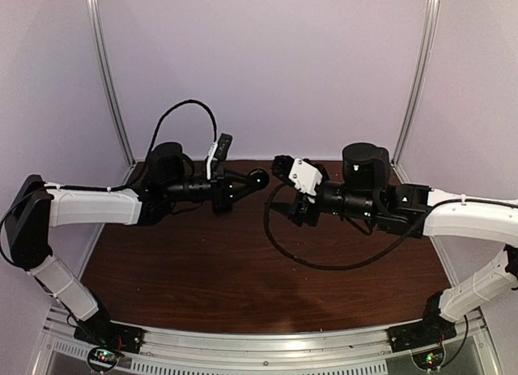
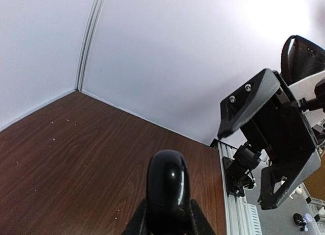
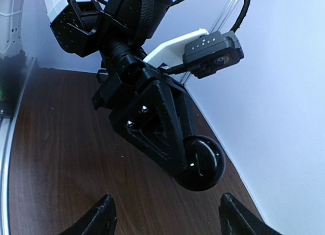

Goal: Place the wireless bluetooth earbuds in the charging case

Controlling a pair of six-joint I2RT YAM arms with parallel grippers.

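Charging case (image 2: 167, 184): black and glossy, pinched at the fingertips of the left arm, up off the brown table (image 1: 202, 270).
Left gripper (image 1: 247, 183): clamped on the case from both sides.
Right gripper (image 3: 167, 220): fingers spread wide, facing the case, not touching it.

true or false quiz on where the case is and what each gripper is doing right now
1. The left gripper is clamped on the charging case. True.
2. The case rests on the table. False: it is held in the air above the wood.
3. The right gripper is open. True.
4. The right gripper holds an earbud. False: nothing is between its fingers.
5. The two grippers face each other over the far part of the table. True.
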